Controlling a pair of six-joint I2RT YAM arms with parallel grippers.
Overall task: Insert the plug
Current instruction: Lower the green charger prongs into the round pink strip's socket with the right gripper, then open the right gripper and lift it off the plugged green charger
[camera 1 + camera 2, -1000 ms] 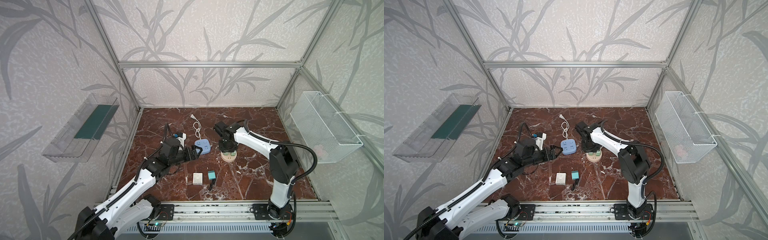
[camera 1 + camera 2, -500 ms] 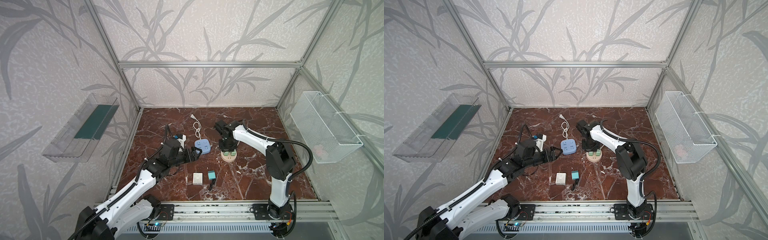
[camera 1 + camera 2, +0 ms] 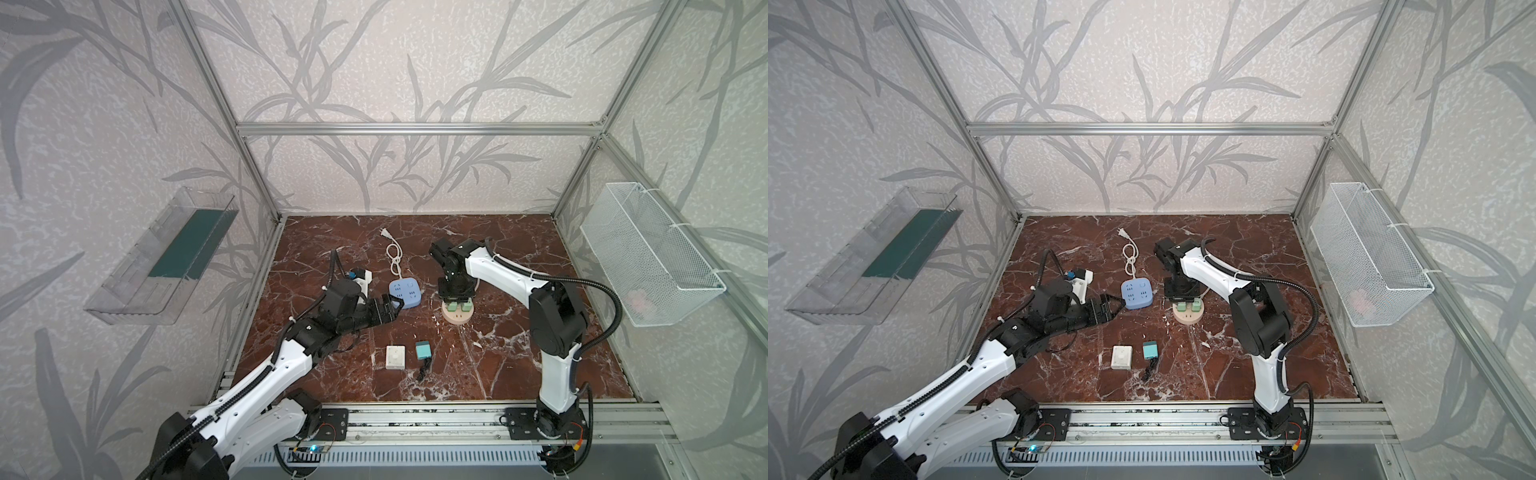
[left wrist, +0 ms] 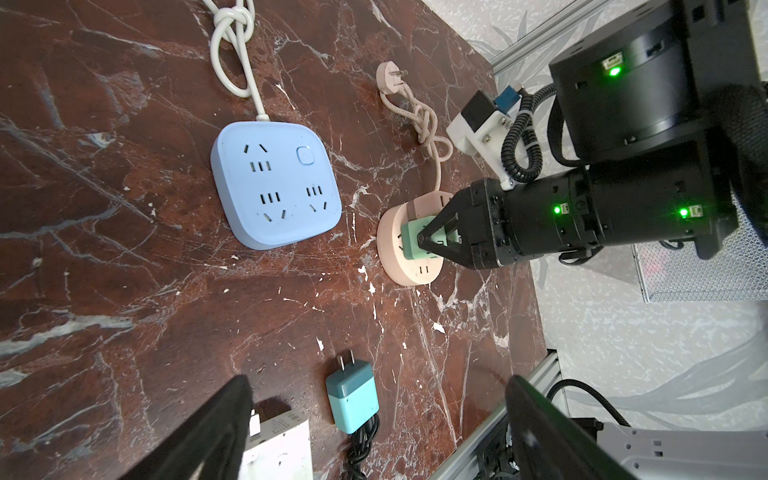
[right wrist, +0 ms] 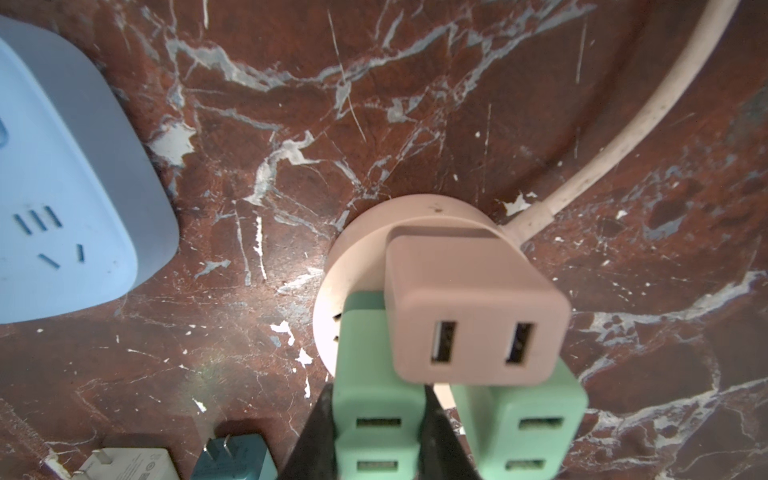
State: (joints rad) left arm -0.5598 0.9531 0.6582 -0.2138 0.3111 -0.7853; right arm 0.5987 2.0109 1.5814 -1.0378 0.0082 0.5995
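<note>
While the bench (image 3: 498, 361) carries the blue strip (image 3: 405, 293) and the round socket (image 3: 457, 319), a green plug (image 5: 376, 415) is gripped on the latter.
The left pincer (image 3: 395, 309) is held wide apart and empty, just beside the blue strip. The right pincer (image 3: 457, 296) is closed from above on the green plug, which stands on the round socket beside a second green plug (image 5: 528, 419) and a pink plug (image 5: 473, 303). A teal charger (image 3: 423, 350) and a white charger (image 3: 395, 356) are laid flat nearer the front edge.
</note>
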